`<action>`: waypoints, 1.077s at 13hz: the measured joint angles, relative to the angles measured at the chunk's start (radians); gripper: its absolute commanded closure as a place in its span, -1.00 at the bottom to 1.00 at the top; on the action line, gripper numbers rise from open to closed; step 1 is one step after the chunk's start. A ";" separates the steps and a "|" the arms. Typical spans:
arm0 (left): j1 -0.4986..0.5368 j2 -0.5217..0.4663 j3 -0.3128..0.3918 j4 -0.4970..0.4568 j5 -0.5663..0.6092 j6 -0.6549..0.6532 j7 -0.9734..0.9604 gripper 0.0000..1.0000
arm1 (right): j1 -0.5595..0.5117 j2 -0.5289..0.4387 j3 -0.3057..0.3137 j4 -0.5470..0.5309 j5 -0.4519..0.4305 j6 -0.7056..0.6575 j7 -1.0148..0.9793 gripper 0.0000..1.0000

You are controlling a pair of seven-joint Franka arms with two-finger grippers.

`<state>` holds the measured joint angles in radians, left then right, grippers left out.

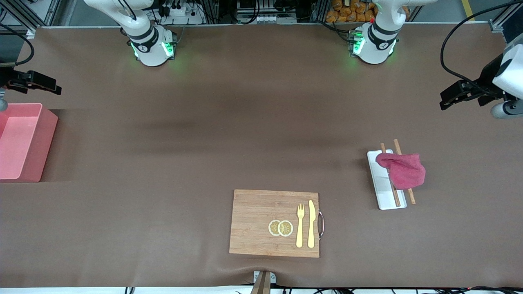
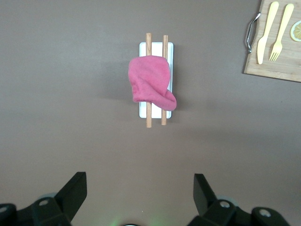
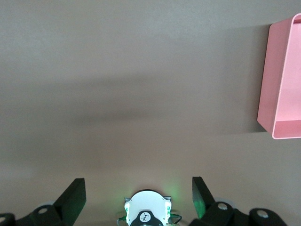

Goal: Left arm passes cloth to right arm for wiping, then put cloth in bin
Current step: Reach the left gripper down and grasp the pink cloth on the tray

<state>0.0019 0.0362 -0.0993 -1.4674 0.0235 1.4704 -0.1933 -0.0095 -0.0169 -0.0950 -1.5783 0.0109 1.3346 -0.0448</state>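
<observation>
Two white jointed arms wait high at the two ends of the brown tabletop [image 1: 163, 143], and neither one carries anything. The left arm's black pincer [image 1: 453, 98] hangs over the bare tabletop at its own end; in the left wrist view its fingers [image 2: 73, 193] stand wide apart, released. The right arm's black pincer [image 1: 34, 81] hangs over the edge of the tabletop just beside the pink rectangular plastic bin [image 1: 39, 143], and its fingers [image 3: 70, 195] are also spread with nothing between them.

The small magenta-pink cloth [image 1: 402, 169] lies draped over two thin wooden sticks [image 1: 410, 196], which rest along a small white tray [image 1: 382, 192] — so the fabric sits a little raised, and I judge this makes it easier to pinch from above. It is at the left arm's end of the tabletop, which explains why this arm must pick it first.

The pale wooden cutting board [image 1: 257, 220] lies near the front camera, between both arms; on it are two lemon slices [image 1: 280, 228], a yellow fork [image 1: 300, 228] and a yellow knife [image 1: 311, 224]. The bin stands at the right arm's end, well apart from the cloth — probably so that the right arm drops the cloth there last.
</observation>
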 measured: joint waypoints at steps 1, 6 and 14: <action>0.001 0.000 0.002 0.002 -0.001 -0.002 0.000 -1.00 | 0.000 0.000 0.000 0.000 0.000 0.000 0.000 -1.00; 0.004 0.011 0.013 0.002 -0.001 -0.016 0.001 -1.00 | 0.000 0.000 0.000 -0.001 0.000 0.000 0.000 -1.00; 0.023 0.250 0.013 -0.105 -0.001 0.289 0.001 -1.00 | 0.000 0.000 0.000 -0.003 0.000 0.000 0.000 -1.00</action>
<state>0.0247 0.2864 -0.0859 -1.5720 0.0229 1.7592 -0.1922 -0.0095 -0.0169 -0.0952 -1.5815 0.0109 1.3344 -0.0448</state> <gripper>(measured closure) 0.000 0.000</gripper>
